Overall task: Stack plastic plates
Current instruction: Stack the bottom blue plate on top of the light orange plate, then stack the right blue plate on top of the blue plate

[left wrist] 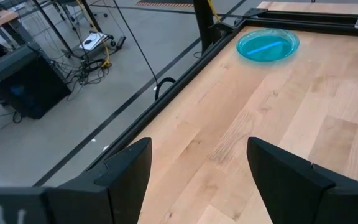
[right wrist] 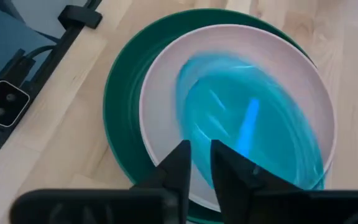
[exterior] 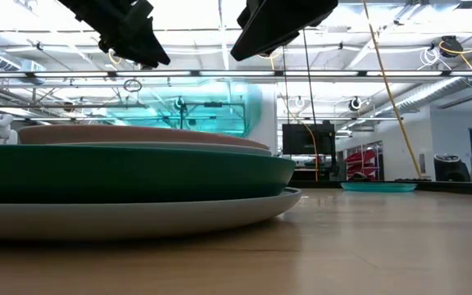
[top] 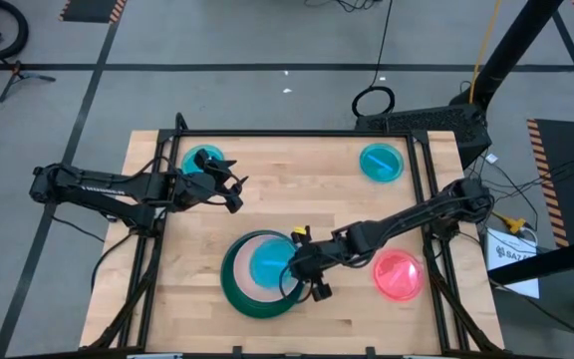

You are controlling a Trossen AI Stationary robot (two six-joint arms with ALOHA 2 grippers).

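A stack [top: 257, 271] sits near the table's front: a grey plate [exterior: 138, 217] at the bottom, a dark green one [exterior: 129, 172] on it, then salmon-pink [exterior: 138, 133] and pale plates [right wrist: 166, 81]. A small cyan plate [right wrist: 247, 124] lies blurred and tilted on top, and its raised part [exterior: 195, 106] shows in the low view. My right gripper [right wrist: 201, 158] hovers over its near rim, open by a narrow gap. My left gripper [top: 229, 189] is open above bare wood by another cyan plate [top: 202, 160].
A third cyan plate [top: 382, 162] lies flat at the far right corner and also shows ahead of my left gripper [left wrist: 267, 45]. A pink-red plate [top: 399, 276] rests on the wood to the right of the stack. A black frame rail [top: 297, 133] borders the table.
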